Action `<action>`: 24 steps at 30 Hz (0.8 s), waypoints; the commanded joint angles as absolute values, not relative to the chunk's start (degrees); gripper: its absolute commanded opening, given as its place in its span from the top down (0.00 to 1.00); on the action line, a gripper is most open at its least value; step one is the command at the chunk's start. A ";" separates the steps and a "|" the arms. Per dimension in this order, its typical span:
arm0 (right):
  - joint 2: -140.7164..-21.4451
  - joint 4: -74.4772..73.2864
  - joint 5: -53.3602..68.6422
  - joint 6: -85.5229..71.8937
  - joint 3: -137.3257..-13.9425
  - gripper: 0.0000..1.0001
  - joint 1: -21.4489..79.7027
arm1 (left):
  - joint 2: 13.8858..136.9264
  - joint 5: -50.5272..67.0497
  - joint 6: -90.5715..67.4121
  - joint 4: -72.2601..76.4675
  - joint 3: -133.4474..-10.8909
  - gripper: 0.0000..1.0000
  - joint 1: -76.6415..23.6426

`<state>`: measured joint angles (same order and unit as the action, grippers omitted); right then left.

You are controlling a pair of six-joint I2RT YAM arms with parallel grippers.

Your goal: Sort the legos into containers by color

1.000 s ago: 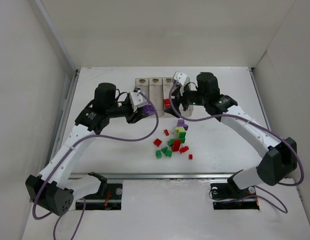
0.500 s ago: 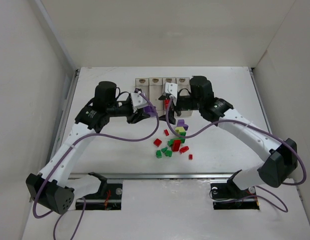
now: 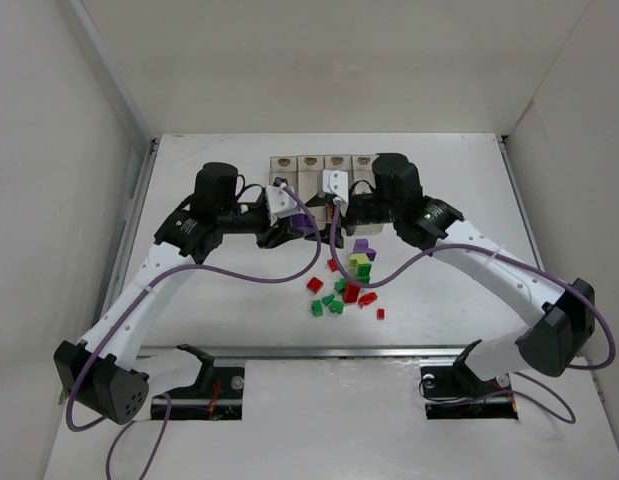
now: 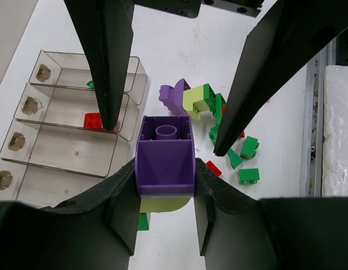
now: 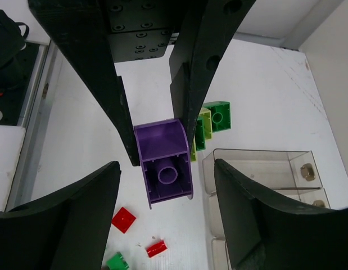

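My left gripper is shut on a purple lego, held in the air just in front of the containers. In the left wrist view the purple lego sits clamped between my left gripper. My right gripper is open and faces it. Its fingers stand on either side of the lego's far end without touching. In the right wrist view the purple lego hangs between the open right gripper. Loose legos lie in a pile on the table.
The clear containers hold a red lego and a green one. Yellow-green and green legos lie beside the containers. Red legos lie loose. White walls enclose the table.
My right gripper has swung left from the containers to the left gripper and now straddles the purple lego. My left gripper has edged slightly right, still holding it.
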<state>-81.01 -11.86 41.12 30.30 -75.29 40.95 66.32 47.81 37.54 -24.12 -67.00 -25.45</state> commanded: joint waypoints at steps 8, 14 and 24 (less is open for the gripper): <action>-81.91 -9.14 43.59 30.41 -77.26 0.32 41.40 | 64.78 50.01 38.14 -23.46 -70.14 1.00 -26.28; -81.91 -10.71 42.20 30.41 -77.26 0.46 41.40 | 64.78 50.54 38.67 -23.99 -70.75 1.00 -26.28; -84.29 -13.80 39.38 31.03 -78.40 1.00 41.40 | 64.25 50.54 39.90 -23.99 -70.75 1.00 -26.28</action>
